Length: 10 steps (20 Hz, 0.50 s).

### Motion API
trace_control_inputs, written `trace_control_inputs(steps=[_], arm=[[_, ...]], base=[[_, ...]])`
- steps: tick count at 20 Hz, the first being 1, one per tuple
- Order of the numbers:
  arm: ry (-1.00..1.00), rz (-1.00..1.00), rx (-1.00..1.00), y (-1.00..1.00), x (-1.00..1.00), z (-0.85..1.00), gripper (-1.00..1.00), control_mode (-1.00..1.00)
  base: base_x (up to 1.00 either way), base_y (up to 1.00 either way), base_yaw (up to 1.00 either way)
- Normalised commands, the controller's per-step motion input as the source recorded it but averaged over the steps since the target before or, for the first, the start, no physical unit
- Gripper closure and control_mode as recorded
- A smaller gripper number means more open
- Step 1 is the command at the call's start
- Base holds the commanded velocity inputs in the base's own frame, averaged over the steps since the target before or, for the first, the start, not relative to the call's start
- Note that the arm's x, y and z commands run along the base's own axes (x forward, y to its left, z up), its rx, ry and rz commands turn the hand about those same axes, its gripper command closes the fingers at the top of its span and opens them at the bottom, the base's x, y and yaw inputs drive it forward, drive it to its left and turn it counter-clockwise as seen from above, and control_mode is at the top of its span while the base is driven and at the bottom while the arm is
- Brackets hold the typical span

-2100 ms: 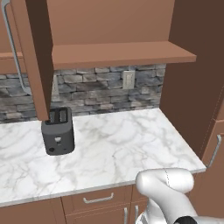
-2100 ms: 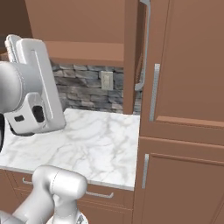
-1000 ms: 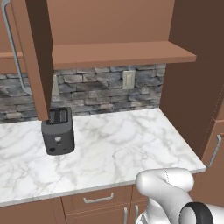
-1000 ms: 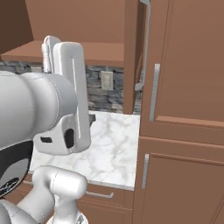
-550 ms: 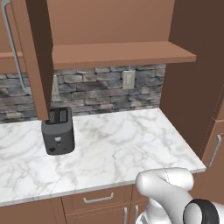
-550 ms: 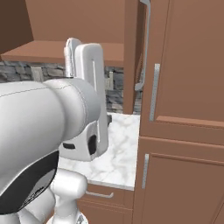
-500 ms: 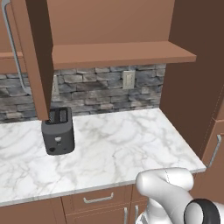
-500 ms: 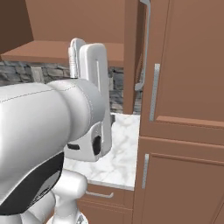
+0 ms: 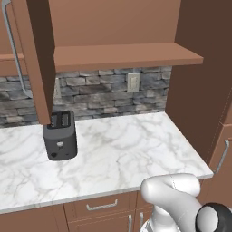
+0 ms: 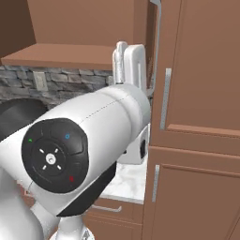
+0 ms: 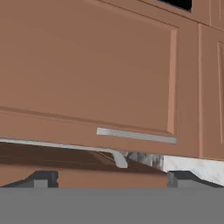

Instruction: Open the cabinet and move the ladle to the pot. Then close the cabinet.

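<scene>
Seeing our gripper point(image 11: 107, 178) spread wide before the cabinet point(image 11: 87, 74) door, toaster point(image 9: 60, 135) on our left camera's counter point(image 9: 118, 154).

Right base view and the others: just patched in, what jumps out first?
In the right base view, the robot's white arm bulks across the foreground, in front of the tall brown doors. From the left base, the cabinet stands open above the marble counter, a black toaster beneath it. The gripper is open, close to a door's silver handle.

Glossy white arm point(image 10: 93, 140), black round cap with coloured dots.
</scene>
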Motion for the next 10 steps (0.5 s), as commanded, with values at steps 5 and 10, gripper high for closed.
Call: trace_control_inputs(steps=[5,10], arm=[[-0.02,0.04,0.00,-0.08,0.60,-0.12,-1.00,-1.00],[0.00,0.05,0.03,-0.10,0.52,-0.11,-1.00,-1.00]], base=[[0.00,0.00,0.00],[0.00,0.00,0.00]])
